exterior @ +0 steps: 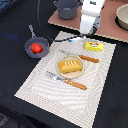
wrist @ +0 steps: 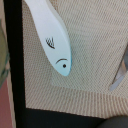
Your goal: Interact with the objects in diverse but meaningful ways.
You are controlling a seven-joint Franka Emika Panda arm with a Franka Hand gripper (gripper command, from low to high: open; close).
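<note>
**Arm low over the far edge of the mat, above the fish**

I see a dark worktop [exterior: 20, 22] with a pale woven mat [exterior: 100, 75] lying on it at a slant. The white arm [exterior: 91, 15] hangs over the mat's far edge. The fingers are hidden under the arm's body in the exterior view and out of the wrist view, so I cannot tell whether they are parted or closed.

The white fish [wrist: 51, 37] lies flat on the mat near that far edge, right below the arm; in the exterior view only a pale sliver [exterior: 74, 39] shows. In the wrist view its painted eye and gill lines face up, its head close to the mat's edge.

The bread loaf [exterior: 70, 65] sits on a plate [exterior: 70, 74] in the middle of the mat. A wooden-handled knife [exterior: 80, 57] lies just beyond the plate and a wooden-handled fork [exterior: 67, 80] just in front of it. The yellow butter block [exterior: 93, 46] rests near the mat's far corner, on the exterior view's right.

Off the mat, on the exterior view's left, the red tomato [exterior: 36, 48] sits in a small grey pan [exterior: 35, 42]. A grey pot [exterior: 67, 8] stands on a brown board [exterior: 107, 31] at the back.
</note>
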